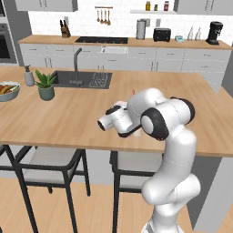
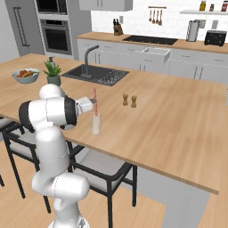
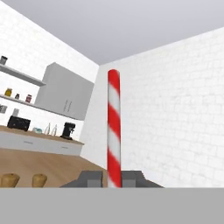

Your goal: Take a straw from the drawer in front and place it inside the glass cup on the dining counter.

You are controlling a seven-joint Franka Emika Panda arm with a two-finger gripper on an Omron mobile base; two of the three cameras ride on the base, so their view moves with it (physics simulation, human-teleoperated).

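Jaws slightly open around the straw [image 3: 114, 127], the two dark fingertips [image 3: 92, 178] on either side of its lower end in the hand view, where it rises as a red-and-white striped stick against the white brick wall. From the right base view, the gripper [image 2: 91, 103] extends sideways from the white arm with the straw [image 2: 94, 101] upright between its jaws, its lower end at or just inside the mouth of the glass cup [image 2: 95, 124]; whether the tip touches the glass cannot be told. Cup stands near the front edge of the dining tabletop [image 2: 169, 120], directly below the gripper. In the left base view the arm and gripper cover most of the cup; only a short red tip of the straw [image 1: 134, 92] shows above the arm. Just beyond the cup on the same light-wood surface stand two small brown shakers [image 2: 129, 100], side by side and apart from the cup. Further back lies the inset sink [image 2: 95, 74] with its dark faucet [image 2: 90, 59]. To the left of the sink sit a potted plant [image 2: 53, 73] and a fruit bowl [image 2: 25, 75]. Two stools [image 1: 50, 166] are tucked under the near edge. Against the far wall runs a second counter with a black cooktop [image 2: 155, 40], a toaster [image 2: 215, 38] and a knife block [image 2: 118, 29].
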